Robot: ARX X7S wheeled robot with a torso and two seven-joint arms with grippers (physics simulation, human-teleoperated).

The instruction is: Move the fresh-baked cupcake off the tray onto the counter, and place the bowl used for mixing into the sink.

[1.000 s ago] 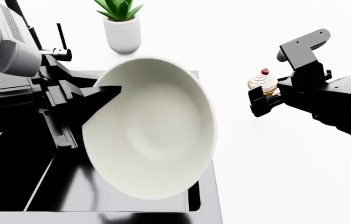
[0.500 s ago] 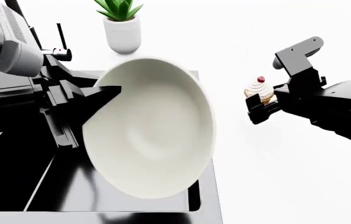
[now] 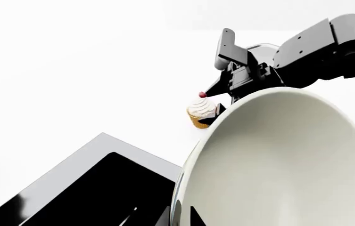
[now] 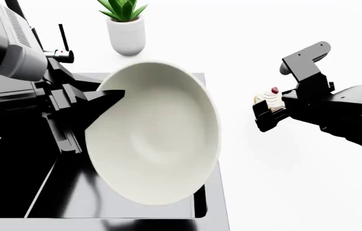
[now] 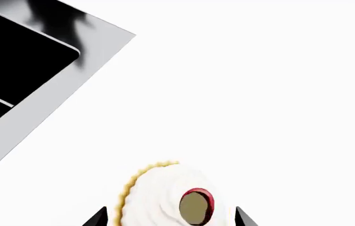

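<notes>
Gripping the large, round, smooth off-white bowl (image 4: pixel 154 132) by its rim at centre-left of the head view, with the left gripper (image 4: pixel 107 103) clenched on the edge; tilting it steeply above the glossy black, steel-rimmed sink (image 4: pixel 46 192) in the lower left, probably so it can drop straight into the basin. Pinching the small cupcake (image 4: pixel 268 102) with its yellow-orange pleated wrapper, swirled white frosting and red cherry in the right gripper (image 4: pixel 269 114) at centre-right, jaws clasped on the wrapper, apparently sparing the soft frosting. Hanging over the plain glossy white counter (image 4: pixel 296 183), well apart from the sink; contact not discernible. Seeing part of the tray behind the right gripper in the left wrist view.
</notes>
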